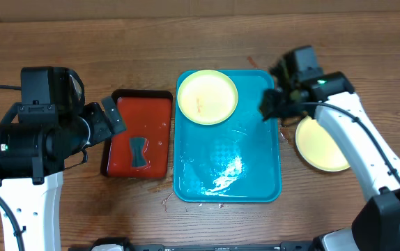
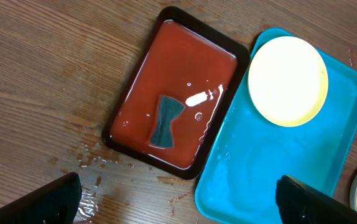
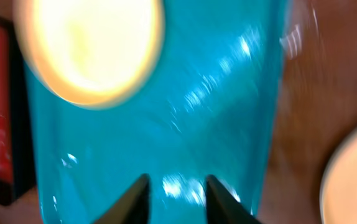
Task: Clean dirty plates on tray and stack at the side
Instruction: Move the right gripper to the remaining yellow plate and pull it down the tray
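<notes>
The turquoise tray (image 1: 256,183) lies at the table's middle, wet and glistening. One pale yellow plate (image 1: 207,96) with a small orange smear rests in its far left corner. Another pale yellow plate (image 1: 322,148) lies on the bare wood to the tray's right, partly hidden by my right arm. My right gripper (image 1: 268,106) hovers over the tray's far right edge; in the blurred right wrist view its jaws (image 3: 175,196) stand apart above the tray (image 3: 166,124) with nothing between them. My left gripper (image 2: 181,208) hangs wide open above the red tray's left edge.
A red tray with a black rim (image 1: 159,110) sits left of the turquoise one, holding water and a dark sponge (image 1: 138,151). Water drops and small orange-red specks dot the wood (image 2: 91,155) near both trays' front edges.
</notes>
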`<state>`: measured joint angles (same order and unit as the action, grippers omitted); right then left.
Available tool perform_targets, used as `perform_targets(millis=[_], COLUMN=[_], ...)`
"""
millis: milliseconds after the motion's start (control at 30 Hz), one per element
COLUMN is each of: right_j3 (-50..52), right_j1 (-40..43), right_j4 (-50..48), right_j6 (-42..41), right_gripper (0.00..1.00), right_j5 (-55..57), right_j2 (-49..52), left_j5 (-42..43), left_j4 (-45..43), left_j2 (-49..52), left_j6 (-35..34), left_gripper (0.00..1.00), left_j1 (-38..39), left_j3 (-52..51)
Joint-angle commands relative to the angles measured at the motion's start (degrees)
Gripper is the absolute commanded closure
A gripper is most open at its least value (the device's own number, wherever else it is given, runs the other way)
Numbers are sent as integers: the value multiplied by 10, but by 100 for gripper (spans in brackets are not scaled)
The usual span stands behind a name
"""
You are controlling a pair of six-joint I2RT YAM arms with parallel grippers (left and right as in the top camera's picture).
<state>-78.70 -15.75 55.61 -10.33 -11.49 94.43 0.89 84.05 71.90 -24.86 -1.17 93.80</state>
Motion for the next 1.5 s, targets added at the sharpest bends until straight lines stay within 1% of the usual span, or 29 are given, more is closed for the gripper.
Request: perform_targets(millis=[0, 33, 200, 233, 300, 500, 533, 600, 633, 667, 733, 867, 900, 933, 967, 1000, 1167, 1333, 1467], right_j3=[-28, -27, -27, -27, -27, -27, -27, -27, -27, -27, -27, -17, -15, -15, -15, -15, -31, -33, -33], right_j1=[-47, -52, -47, -44, -44, -44, -44, -44, -44, -44, -44, -44, -45, -45, -45, -45, -38, -25, -21], right_j4=[-61, -90, -197, -217, -246, -303, -308, -310, -309, -306, -294, -287, -290, -289, -289, -287, -228, -155, -57], right_j6=[12, 11, 12, 12, 12, 12, 12, 12, 12, 12, 5, -34, -34, -34, -34, -34, -34, -35, -41], right_gripper=[50, 47, 44, 42, 40, 39, 41, 50, 53, 54, 61, 60, 63, 70, 84, 95, 96, 96, 96], right_j5=[100, 113, 116, 114, 114, 114, 114, 114, 114, 114, 114, 102, 89, 79, 73, 73, 60, 69, 69], right_j2=[-9, -2, 62, 80, 118, 205, 216, 230, 236, 242, 251, 266, 267, 269, 269, 269, 226, 117, 26], left_j5=[2, 2, 2, 2, 2, 2, 2, 2, 2, 2, 2, 2, 2, 2, 2, 2, 2, 2, 2], left_j4=[-1, -1, -1, -1, -1, -1, -1, -1, -1, -1, -1, -1, -1, -1, -1, -1, -1, -1, -1], left_j2=[1, 1, 1, 1, 1, 1, 1, 1, 1, 1, 1, 1, 1, 1, 1, 1, 1, 1, 1], left_j6=[5, 5, 5, 5, 5, 5, 5, 5, 5, 5, 5, 5, 5, 5, 5, 5, 5, 5, 5], left_gripper=[0, 0, 0, 0, 0, 0, 0, 0, 0, 0, 0, 0, 0, 0, 0, 0, 0, 0, 0], left_j1=[1, 1, 1, 1, 1, 1, 1, 1, 1, 1, 1, 1, 1, 1, 1, 1, 1, 1, 1], left_j3=[5, 5, 5, 5, 5, 5, 5, 5, 5, 5, 5, 5, 5, 5, 5, 5, 5, 5, 5])
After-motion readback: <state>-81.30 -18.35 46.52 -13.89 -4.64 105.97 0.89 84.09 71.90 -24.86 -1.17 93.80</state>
